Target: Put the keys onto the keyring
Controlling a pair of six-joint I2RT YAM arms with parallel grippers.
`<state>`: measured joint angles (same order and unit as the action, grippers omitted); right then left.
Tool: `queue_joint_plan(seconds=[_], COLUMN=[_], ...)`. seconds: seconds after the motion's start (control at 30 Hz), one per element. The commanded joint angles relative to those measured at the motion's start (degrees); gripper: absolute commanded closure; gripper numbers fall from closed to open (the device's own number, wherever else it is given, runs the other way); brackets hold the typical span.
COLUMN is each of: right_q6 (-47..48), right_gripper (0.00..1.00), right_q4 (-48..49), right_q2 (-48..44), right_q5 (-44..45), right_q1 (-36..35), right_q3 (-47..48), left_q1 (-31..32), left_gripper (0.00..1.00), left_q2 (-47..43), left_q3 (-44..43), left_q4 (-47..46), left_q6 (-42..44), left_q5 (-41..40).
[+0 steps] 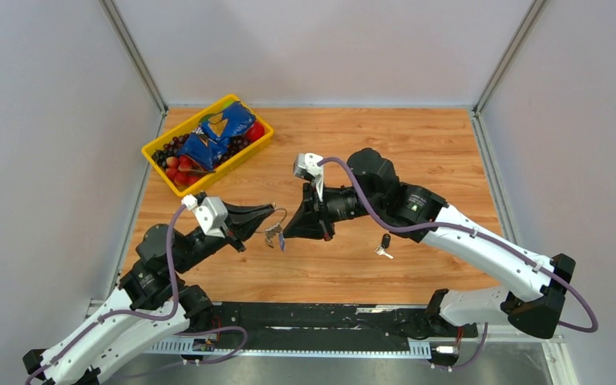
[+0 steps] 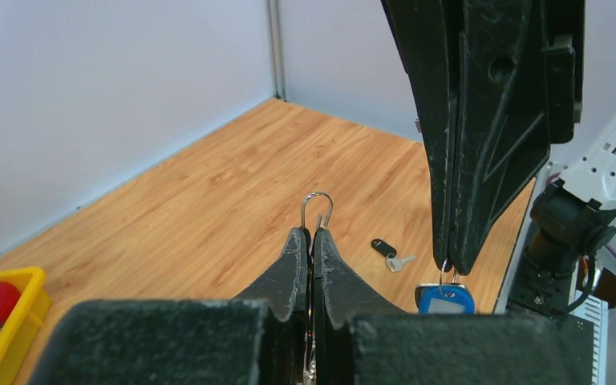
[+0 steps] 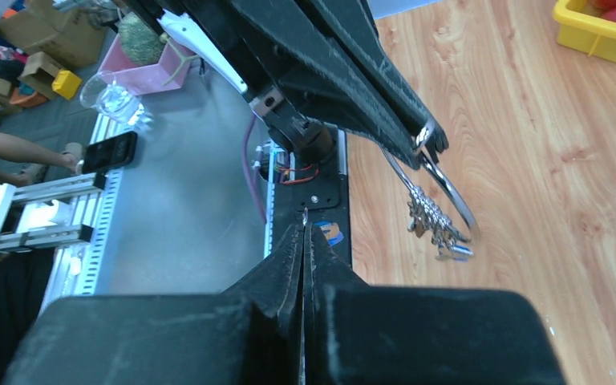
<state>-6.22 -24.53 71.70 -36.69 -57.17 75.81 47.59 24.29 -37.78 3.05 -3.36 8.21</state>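
From the left wrist, only a small loop of the keyring (image 2: 318, 194) shows above the closed tips of the left gripper (image 2: 310, 234); the rest is hidden between them. The lower part of the blue tag (image 2: 444, 300) is hidden behind that gripper's body. From above, the keys (image 1: 273, 234) hanging there are too small to tell apart.

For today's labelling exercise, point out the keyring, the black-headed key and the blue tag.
keyring (image 2: 317, 194): left wrist view, top of wire loop.
black-headed key (image 2: 382, 245): left wrist view, its black head.
blue tag (image 2: 446, 301): left wrist view, its face.
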Motion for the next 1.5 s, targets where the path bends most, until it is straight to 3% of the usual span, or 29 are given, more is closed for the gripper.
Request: queue_joint_plan(seconds=[0.0,0.57,0.87,1.47], right_q6=[-7.5,-17.8,-25.4,-41.6], right_gripper=[1.0,1.0,1.0,1.0], right_q4=[6.9,11.5,17.1,30.1], right_q2=[-1.4,-7.1,-8.5,-8.3], right_q5=[-3.8,-8.5,-8.5,-5.7], right_q1=[0.1,0.2,0.2,-0.4], right_q3=[1.5,0.9,-1.4,-5.7], left_q1=[-0.2,-0.2,-0.1,-0.2], left_gripper=[1.0,1.0,1.0,1.0], left_q2=[-1.7,-1.2,-2.0,-3.4], left_q3=[1.2,-3.6,-3.7,-4.2], left_q4=[-8.5,-8.0,-12.6,-16.4], left_q6=[1.6,-1.1,-3.5,-2.6], left_q5=[4.4,16.4,20.9,22.3])
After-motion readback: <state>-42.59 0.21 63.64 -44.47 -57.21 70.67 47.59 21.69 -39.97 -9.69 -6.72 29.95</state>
